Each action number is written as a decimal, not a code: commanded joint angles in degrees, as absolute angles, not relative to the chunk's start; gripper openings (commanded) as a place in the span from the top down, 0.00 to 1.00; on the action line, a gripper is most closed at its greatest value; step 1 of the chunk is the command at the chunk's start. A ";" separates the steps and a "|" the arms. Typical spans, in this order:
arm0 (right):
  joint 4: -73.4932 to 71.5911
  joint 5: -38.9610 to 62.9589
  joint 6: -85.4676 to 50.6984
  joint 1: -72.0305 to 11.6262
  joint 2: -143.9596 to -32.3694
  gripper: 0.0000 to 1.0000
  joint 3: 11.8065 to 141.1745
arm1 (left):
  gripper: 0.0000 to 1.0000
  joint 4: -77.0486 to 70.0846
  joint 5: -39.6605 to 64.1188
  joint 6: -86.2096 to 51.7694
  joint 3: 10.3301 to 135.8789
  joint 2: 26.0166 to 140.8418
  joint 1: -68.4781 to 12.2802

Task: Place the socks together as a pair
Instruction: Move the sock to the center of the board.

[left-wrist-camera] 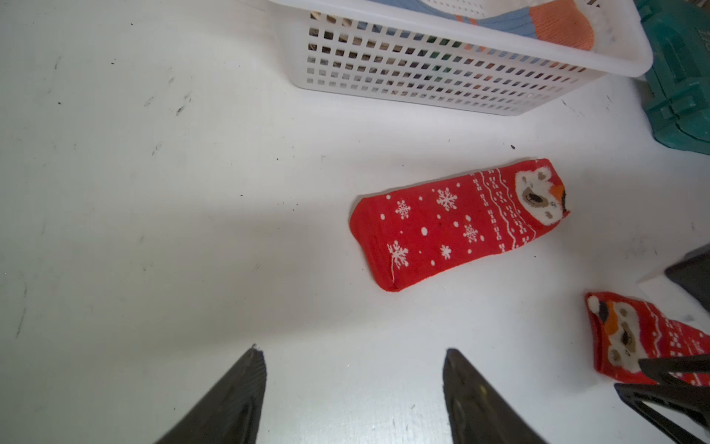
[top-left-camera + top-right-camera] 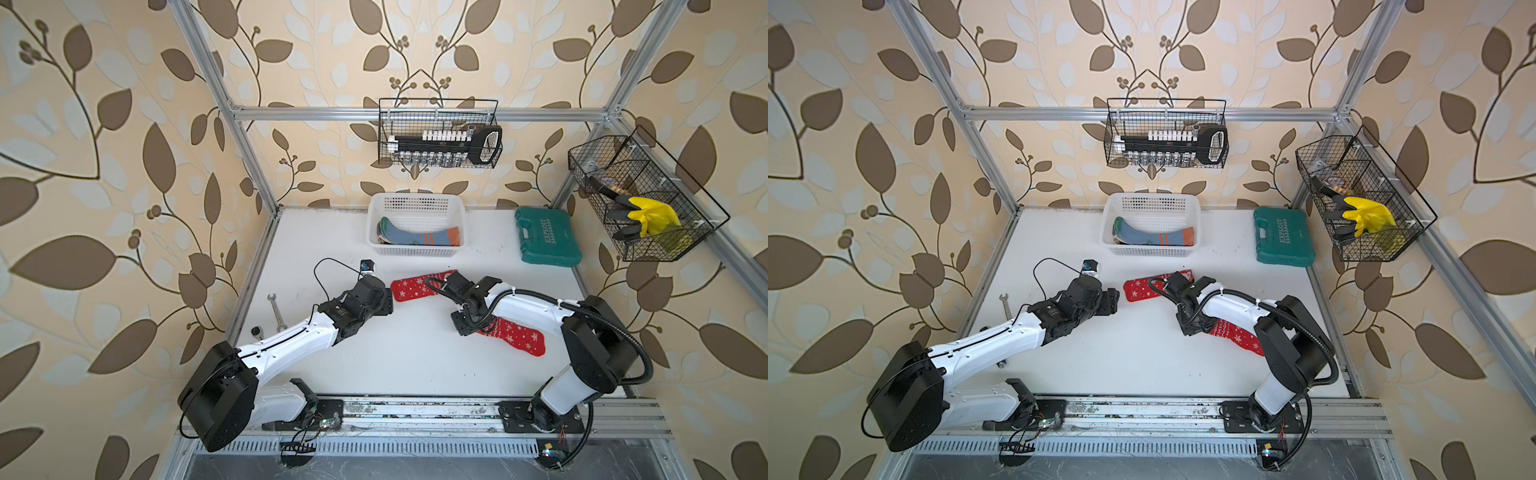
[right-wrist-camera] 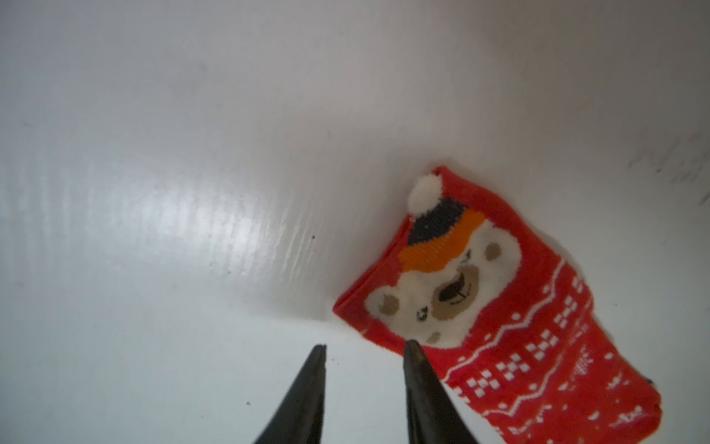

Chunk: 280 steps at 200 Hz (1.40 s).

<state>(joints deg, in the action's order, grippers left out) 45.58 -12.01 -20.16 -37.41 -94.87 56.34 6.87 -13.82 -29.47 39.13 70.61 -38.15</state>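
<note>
Two red socks with snowflakes and a bear face lie flat on the white table. One sock (image 2: 413,286) (image 2: 1142,286) (image 1: 453,226) is at mid-table, its cuff end hidden under my right arm in both top views. The other sock (image 2: 519,338) (image 2: 1237,334) (image 3: 518,326) lies nearer the right arm's base. My left gripper (image 1: 353,350) (image 2: 387,301) is wide open and empty, just short of the first sock's toe. My right gripper (image 3: 365,345) (image 2: 467,328) points down at the second sock's cuff. Its jaws are narrowly open over bare table, and one fingertip (image 3: 413,348) is at the cuff's edge.
A white plastic basket (image 2: 415,249) at the back holds blue-grey socks (image 2: 409,237) with orange cuffs. A green tool case (image 2: 548,237) lies back right. A wrench (image 2: 276,311) lies at the left edge. Wire baskets hang on the walls, one with a yellow glove (image 2: 650,216).
</note>
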 commanded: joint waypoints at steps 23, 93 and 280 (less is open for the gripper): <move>44.59 -12.37 -19.51 -34.77 -100.84 0.87 60.93 | 0.26 4.74 -12.76 -29.86 38.80 67.82 -37.23; 30.21 8.29 -23.45 -14.00 -95.07 1.00 58.98 | 0.27 3.96 -11.52 -29.91 38.19 68.03 -36.56; 51.35 -18.10 -25.34 -17.57 -92.79 0.66 60.41 | 0.26 5.51 -8.84 -29.78 39.58 68.06 -36.41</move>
<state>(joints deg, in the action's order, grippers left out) 42.83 -9.91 -23.55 -16.16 -91.37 60.38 6.04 -10.83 -29.47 38.46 69.60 -37.01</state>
